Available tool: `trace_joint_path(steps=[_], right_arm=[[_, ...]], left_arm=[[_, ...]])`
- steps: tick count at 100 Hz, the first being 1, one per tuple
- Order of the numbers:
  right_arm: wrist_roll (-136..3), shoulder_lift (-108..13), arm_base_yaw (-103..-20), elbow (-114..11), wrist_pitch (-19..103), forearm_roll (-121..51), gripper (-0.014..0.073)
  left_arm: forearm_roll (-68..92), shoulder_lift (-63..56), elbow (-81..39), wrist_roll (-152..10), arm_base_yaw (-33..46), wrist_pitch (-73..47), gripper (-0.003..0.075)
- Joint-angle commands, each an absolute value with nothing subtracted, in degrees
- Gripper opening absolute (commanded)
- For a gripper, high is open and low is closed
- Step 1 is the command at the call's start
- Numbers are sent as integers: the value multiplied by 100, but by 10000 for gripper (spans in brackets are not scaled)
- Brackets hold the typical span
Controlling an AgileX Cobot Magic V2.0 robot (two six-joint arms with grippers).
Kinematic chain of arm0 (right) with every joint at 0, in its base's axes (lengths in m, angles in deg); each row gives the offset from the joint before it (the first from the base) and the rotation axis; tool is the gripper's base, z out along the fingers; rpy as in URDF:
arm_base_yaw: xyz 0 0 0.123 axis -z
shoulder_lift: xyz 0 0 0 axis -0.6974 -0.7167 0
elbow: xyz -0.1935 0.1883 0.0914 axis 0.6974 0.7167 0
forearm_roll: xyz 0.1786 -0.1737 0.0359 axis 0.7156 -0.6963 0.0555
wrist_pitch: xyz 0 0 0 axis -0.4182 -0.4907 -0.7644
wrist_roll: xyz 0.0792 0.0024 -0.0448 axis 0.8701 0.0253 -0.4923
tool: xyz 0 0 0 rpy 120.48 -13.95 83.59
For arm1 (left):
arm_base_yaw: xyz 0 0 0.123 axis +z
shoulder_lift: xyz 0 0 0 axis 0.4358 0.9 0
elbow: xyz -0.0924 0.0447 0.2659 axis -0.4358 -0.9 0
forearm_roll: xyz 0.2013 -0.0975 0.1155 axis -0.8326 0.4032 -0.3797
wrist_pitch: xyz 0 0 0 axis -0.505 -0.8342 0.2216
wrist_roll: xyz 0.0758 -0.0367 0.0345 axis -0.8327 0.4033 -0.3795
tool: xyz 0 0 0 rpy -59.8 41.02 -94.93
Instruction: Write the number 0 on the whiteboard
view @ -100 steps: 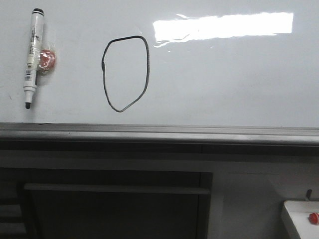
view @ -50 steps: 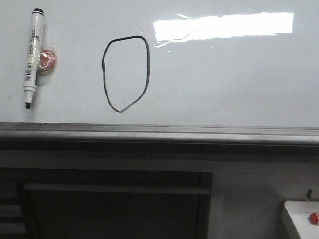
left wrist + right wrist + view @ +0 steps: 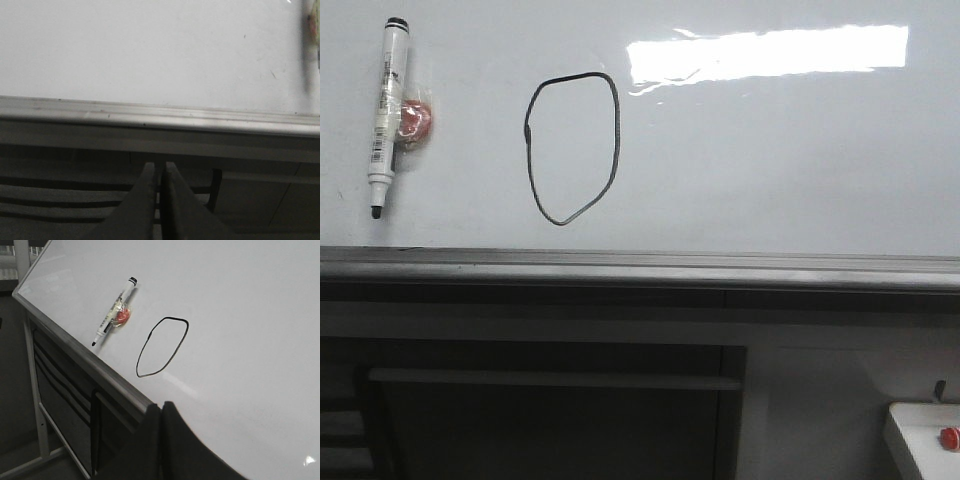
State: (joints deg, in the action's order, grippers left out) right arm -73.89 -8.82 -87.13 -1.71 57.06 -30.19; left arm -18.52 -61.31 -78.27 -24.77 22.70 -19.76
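Observation:
The number 0 is a thin black closed loop with a pointed lower end, drawn left of centre on the whiteboard. It also shows in the right wrist view. A white marker with a black cap sticks to the board at the far left beside a red magnet; both show in the right wrist view. My left gripper is shut and empty below the board's grey ledge. My right gripper is shut and empty, off the board near its lower edge. Neither gripper shows in the front view.
A grey metal ledge runs along the board's lower edge. A bright rectangular glare lies on the board's upper right. Below are dark frame bars. A white box with a red button sits at the lower right.

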Motion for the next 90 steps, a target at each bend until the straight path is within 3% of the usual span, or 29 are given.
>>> trace_joint_path(steps=[1, 90], right_arm=[[-7402, -907, -8684, -314, 6175, -3031, -55], [-7402, -907, -8684, -314, 6175, -3031, -55]], left_arm=[[-1634, -6285, -7908, -2780, 2284, -1535, -20], [-1483, -6285, -7908, -2779, 2284, -1546, -20]])
